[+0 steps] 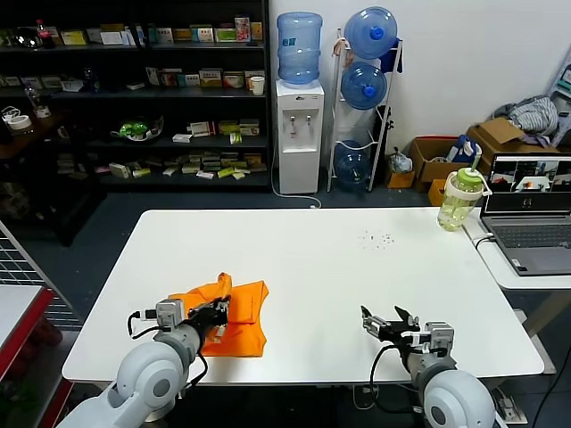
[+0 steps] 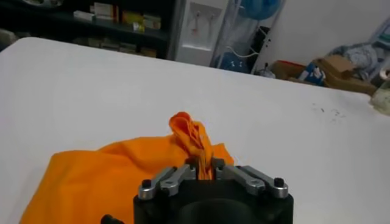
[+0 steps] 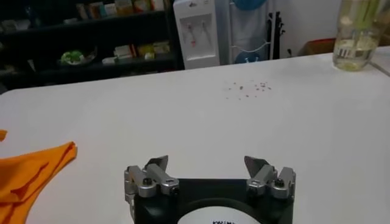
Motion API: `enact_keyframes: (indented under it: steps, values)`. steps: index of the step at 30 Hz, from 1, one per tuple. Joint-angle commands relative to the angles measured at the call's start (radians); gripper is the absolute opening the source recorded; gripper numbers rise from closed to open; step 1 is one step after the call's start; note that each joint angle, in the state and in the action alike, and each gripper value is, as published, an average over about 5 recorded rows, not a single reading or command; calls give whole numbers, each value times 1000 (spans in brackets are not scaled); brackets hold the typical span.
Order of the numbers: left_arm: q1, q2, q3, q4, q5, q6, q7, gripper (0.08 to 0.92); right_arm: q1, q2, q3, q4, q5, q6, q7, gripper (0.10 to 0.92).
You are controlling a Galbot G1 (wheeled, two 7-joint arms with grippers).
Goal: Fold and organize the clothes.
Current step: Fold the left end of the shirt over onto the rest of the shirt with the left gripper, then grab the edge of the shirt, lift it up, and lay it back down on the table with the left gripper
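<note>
We see the orange T-shirt roughly folded at lower left of the head view, near the white table's front edge. Our left gripper pinches a raised fold; the right gripper waits wide open. Tidying remains; open tabletop lies beyond.

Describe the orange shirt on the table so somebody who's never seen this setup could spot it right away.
Start at the big white table in the middle of the room and look to its near edge on the robot's left. There the orange T-shirt lies in a loose, partly folded heap, with the left gripper pinching a bunched fold. It is the only bright, soft thing on the tabletop.
</note>
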Motion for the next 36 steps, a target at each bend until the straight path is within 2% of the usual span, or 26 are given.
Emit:
enact_keyframes:
  steps: [1,5,8,12,16,20,24,36]
  values:
    - [-19,-2,-14,-22,-59,6,-20,309,2,1,-3,-7,-1,0,1,823]
    - [23,87,-88,-9,-84,7,1,431,1,-4,1,-5,3,1,-3,823]
    - [81,180,-182,44,-88,9,86,517,-3,-5,4,-3,3,3,-6,823]
    - [159,288,-302,155,-72,8,292,630,-12,-3,6,-2,0,5,-13,823]
    - [176,364,-331,294,-79,16,506,741,-16,0,8,-1,0,6,-17,823]
    - [146,377,-303,400,-81,44,603,813,-17,3,9,3,0,5,-17,823]
    - [122,370,-277,437,-77,67,652,822,-28,3,18,11,0,5,-17,823]
    - [90,336,-231,425,-71,84,665,823,-50,5,37,23,1,5,-15,823]
